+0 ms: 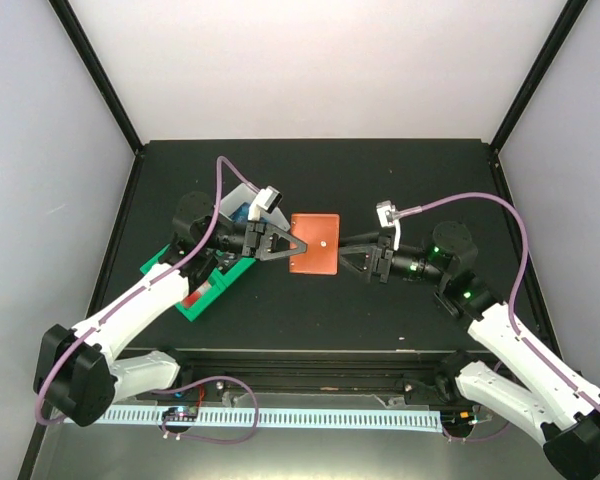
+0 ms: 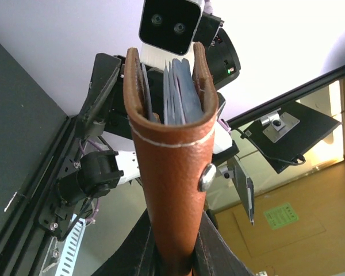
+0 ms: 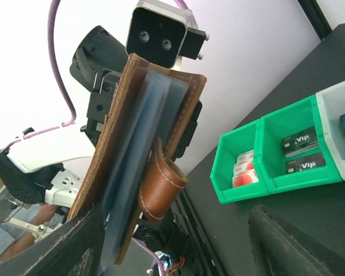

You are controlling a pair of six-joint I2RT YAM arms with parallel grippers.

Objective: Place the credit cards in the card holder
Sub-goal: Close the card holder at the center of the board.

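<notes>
Left pincer (image 1: 292,243) grips the brown card holder (image 1: 315,243) by its fold, lifted with the open edge facing the right pincer (image 1: 346,254), whose jaws stand wide around it, probably to part the pockets, while the credit cards (image 3: 299,152) wait in the green tray (image 3: 241,192) and the snap tab (image 3: 161,184) curls in front of the pockets.

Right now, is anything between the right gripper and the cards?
Yes. The holder, clamped in the left gripper, stands between the right gripper and the cards in the tray, and the left arm hangs over that tray.
</notes>
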